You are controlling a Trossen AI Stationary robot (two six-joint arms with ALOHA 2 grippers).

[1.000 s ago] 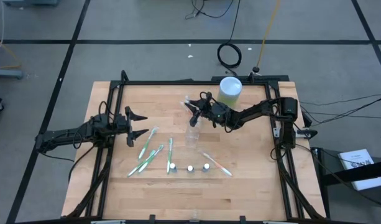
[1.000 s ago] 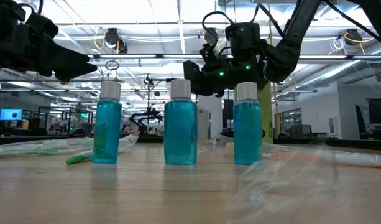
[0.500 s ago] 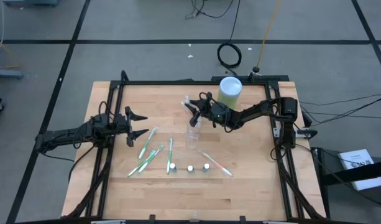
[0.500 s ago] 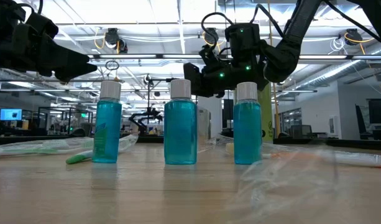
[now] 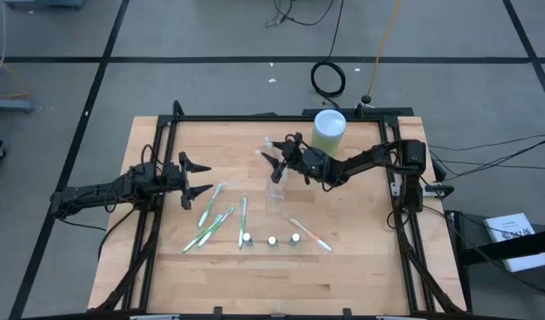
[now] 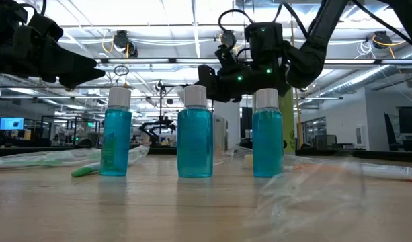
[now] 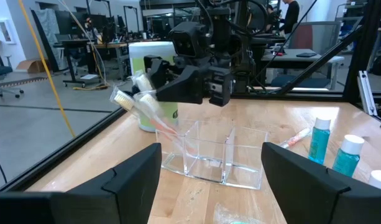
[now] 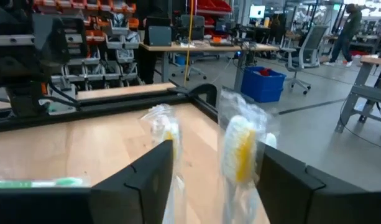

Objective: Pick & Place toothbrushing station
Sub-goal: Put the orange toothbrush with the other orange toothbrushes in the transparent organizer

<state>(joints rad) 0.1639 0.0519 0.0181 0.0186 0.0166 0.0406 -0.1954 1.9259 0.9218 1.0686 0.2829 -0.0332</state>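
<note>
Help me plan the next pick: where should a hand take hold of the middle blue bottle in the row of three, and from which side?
Grip the middle blue bottle across its straight body, just under the white cap, coming down from above. It stands upright with gaps to both neighbours, so fingers probably fit either side.

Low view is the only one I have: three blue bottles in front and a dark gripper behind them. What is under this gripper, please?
Observer: That is the right gripper. It hangs over a clear divided holder near the lime-green canister.
Operator: Is something in the holder?
Observer: Three wrapped orange-white toothbrushes lean in its end compartment. The jaws stand open near their heads.
Operator: And the left gripper?
Observer: The left gripper is open, above the table beside the green-white toothbrushes, which lie flat.
</note>
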